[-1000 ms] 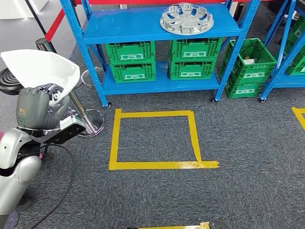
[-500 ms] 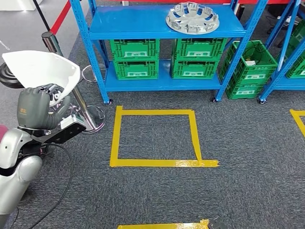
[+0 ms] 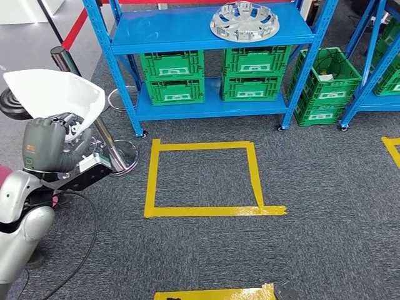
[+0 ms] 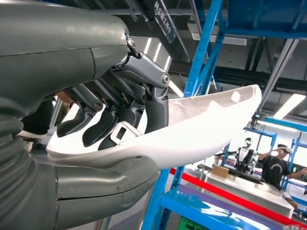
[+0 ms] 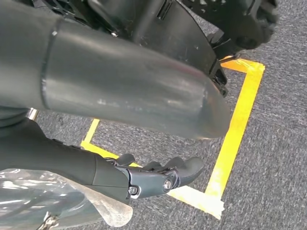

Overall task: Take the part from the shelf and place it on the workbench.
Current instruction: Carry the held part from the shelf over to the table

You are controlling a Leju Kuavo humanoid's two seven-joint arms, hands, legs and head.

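A white curved shell-like part [image 3: 52,92] is held up at the left of the head view by my left hand [image 3: 47,145], which grips it from below. In the left wrist view the dark fingers [image 4: 108,124] lie inside the hollow of the white part [image 4: 203,124] and the thick thumb presses under it. My right hand [image 5: 152,177] hangs over the grey carpet with its fingers stretched out and nothing in them.
A blue shelf [image 3: 202,31] stands ahead with a silver wheel cover [image 3: 244,20] on top and green crates [image 3: 174,78] below. Another green crate [image 3: 325,87] sits on the floor at right. A yellow tape square [image 3: 202,178] marks the carpet. A stanchion base [image 3: 120,156] stands near my left arm.
The whole picture sways a little, so the camera has moved. My left hand keeps the same hold on the white part at the same place.
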